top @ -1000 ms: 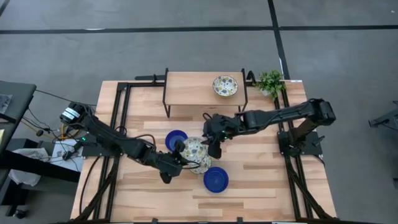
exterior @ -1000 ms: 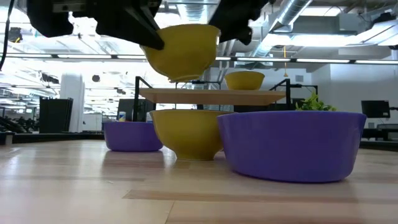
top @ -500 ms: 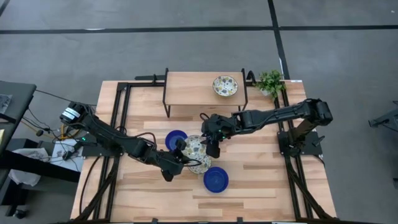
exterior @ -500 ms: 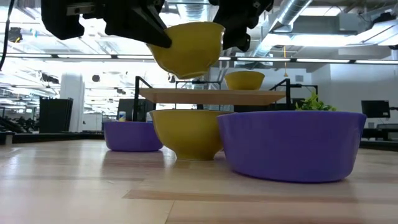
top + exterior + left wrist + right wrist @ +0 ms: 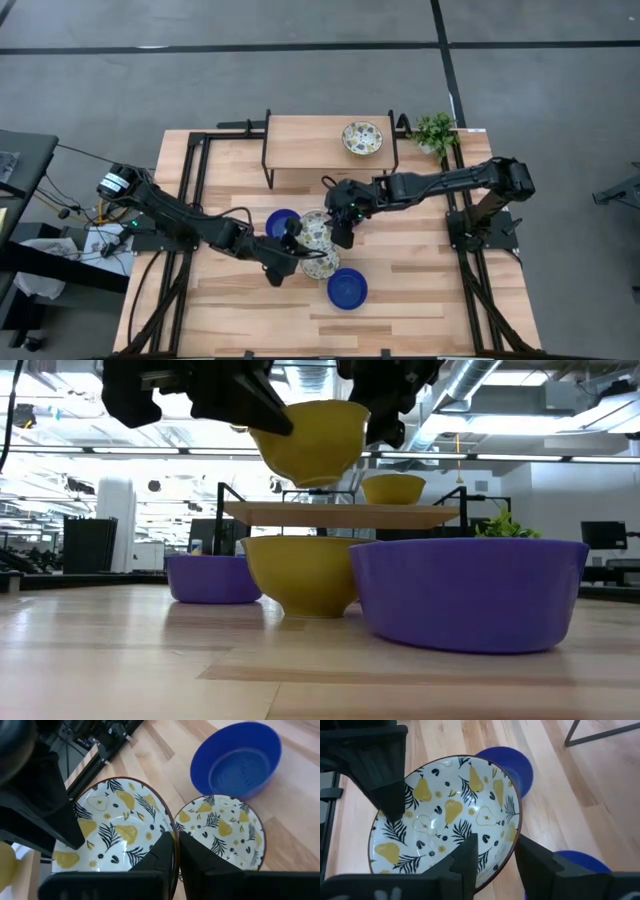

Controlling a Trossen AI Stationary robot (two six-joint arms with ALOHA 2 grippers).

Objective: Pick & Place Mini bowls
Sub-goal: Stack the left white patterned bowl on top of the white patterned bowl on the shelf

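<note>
A cream bowl with a pear-and-leaf pattern (image 5: 314, 231) (image 5: 310, 440) is up in the air over the table's middle, between both grippers. My left gripper (image 5: 295, 245) (image 5: 175, 851) is shut on its near-left rim. My right gripper (image 5: 337, 230) (image 5: 497, 854) is open, one finger inside the opposite rim and one outside. A second patterned bowl (image 5: 321, 265) (image 5: 225, 830) rests on its base just below. Three blue bowls (image 5: 282, 223) (image 5: 347, 288) stand on the table. A third patterned bowl (image 5: 362, 138) stands on the shelf. My left gripper pinches the lifted bowl's rim (image 5: 173, 836), one finger inside the bowl and one outside against the wall. The fingers come from the table's near-left side, slanting downward. The bowl is lifted clear, mouth up and roughly level.
A low wooden shelf on black legs (image 5: 300, 140) stands at the table's far edge, with a small green plant (image 5: 435, 130) to its right. Black frame rails (image 5: 190, 190) run along the table's left and right sides. Bare wood lies along the near edge (image 5: 430, 310).
My left gripper has carried the patterned bowl a little toward the table's right and far edge, keeping it lifted and level. My right gripper has come in toward the bowl, and its fingers now stand astride the rim.
</note>
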